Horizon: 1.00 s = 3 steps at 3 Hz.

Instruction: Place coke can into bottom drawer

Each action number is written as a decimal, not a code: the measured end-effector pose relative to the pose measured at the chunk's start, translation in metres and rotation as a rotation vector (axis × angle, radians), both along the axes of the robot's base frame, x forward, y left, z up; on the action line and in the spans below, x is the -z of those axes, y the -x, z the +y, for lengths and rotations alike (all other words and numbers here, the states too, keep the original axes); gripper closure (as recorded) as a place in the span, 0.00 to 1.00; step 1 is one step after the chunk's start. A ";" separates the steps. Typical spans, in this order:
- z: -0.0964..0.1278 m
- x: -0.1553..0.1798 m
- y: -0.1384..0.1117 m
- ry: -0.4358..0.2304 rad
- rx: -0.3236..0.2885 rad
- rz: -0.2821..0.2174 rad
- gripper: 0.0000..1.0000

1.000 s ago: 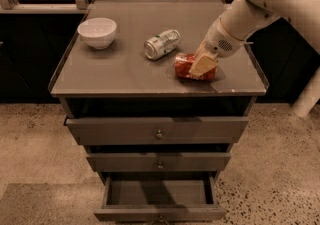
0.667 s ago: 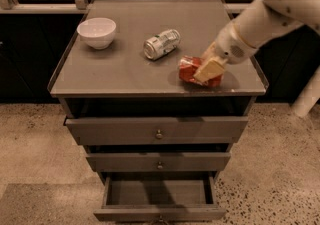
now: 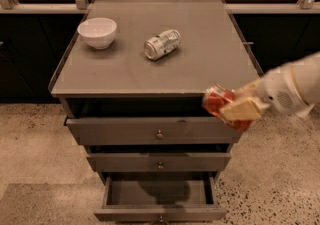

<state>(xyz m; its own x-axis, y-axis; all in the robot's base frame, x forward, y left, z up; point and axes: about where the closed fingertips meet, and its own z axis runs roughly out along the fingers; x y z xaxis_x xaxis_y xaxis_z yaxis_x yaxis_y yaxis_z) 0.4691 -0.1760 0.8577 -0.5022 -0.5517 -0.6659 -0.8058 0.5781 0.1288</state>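
Observation:
My gripper (image 3: 239,109) is shut on the red coke can (image 3: 218,103) and holds it in the air off the cabinet's front right corner, at about the height of the cabinet top. The can lies tilted in the pale fingers (image 3: 243,109). The white arm comes in from the right edge. The bottom drawer (image 3: 160,213) is pulled open below and to the left of the can, and its inside looks empty.
A white bowl (image 3: 97,32) stands at the back left of the cabinet top (image 3: 200,54). A silver-and-green can (image 3: 161,44) lies on its side near the middle. The top drawer (image 3: 155,131) and middle drawer (image 3: 159,162) stick out slightly. Speckled floor surrounds the cabinet.
My gripper has lifted the coke can off the cabinet top and carried it forward and to the right, past the front right corner. Nothing else has moved.

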 end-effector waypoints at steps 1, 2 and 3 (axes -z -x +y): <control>-0.018 0.050 0.032 -0.072 0.089 0.059 1.00; -0.024 0.112 0.043 -0.095 0.115 0.178 1.00; -0.022 0.120 0.043 -0.099 0.110 0.195 1.00</control>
<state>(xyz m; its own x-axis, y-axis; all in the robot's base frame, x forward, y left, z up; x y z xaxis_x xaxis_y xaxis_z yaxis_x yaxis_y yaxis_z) 0.4261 -0.1980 0.7374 -0.6798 -0.4237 -0.5986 -0.6932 0.6376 0.3359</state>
